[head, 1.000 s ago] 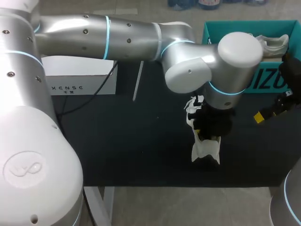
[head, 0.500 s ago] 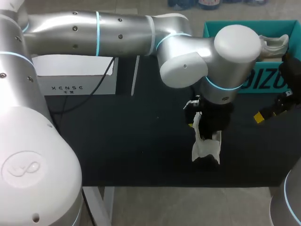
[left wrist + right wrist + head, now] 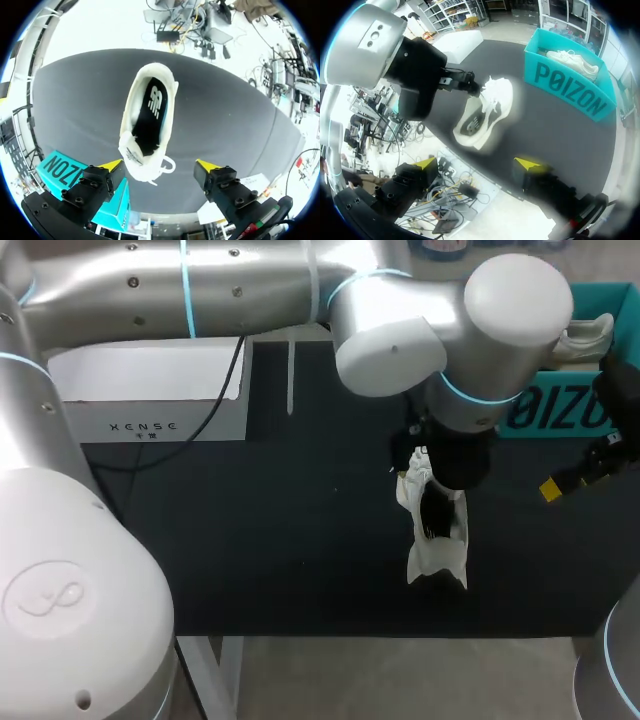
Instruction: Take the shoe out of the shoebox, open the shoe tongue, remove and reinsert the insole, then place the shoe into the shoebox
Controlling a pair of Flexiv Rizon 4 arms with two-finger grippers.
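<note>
A: Where is our shoe (image 3: 148, 127)?
B: On the worktop (image 3: 225, 110), right below our left hand (image 3: 159, 167). Its 2 fingers (image 3: 112, 166) stand wide apart.
A: Then we should go straight down and softly pinch the insole's (image 3: 152, 112) back edge.

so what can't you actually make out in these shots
Head view: the left arm's wrist covers the left gripper and the shoe's toe end.
Head view: the shoebox is cut off by the edge and partly behind that arm.
Left wrist view: the insole's front is hidden under the tongue.
Right wrist view: the insole is partly hidden.
</note>
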